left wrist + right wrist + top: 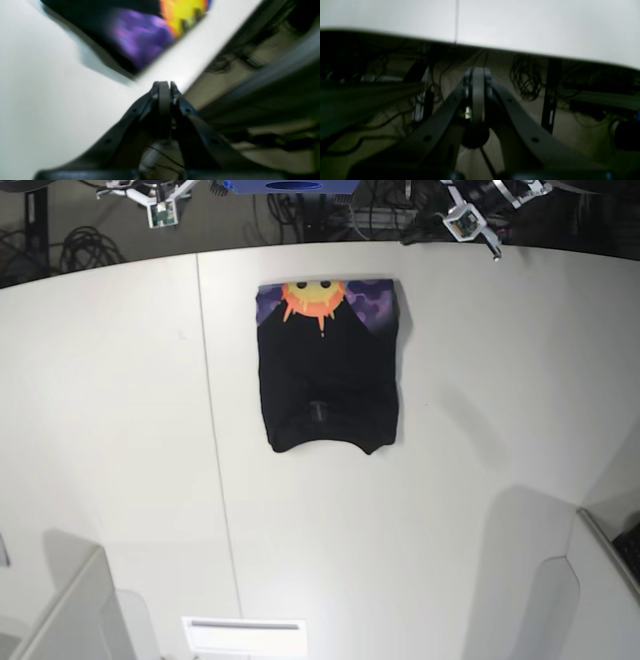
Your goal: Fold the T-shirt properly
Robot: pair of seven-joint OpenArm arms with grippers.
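Base view shows the T-shirt (328, 367) lying on the white table (480, 480) as a compact rectangle near the far edge, mostly black with a strip of the orange sun print on purple showing at its far end, so I judge that the folding is finished or almost finished. The left gripper (164, 86) has its jaws pressed together with nothing between them and hangs at the table edge, apart from the shirt. The right gripper (477, 72) is also closed and empty, beyond the table edge, which suggests both arms are parked away to leave the cloth undisturbed.
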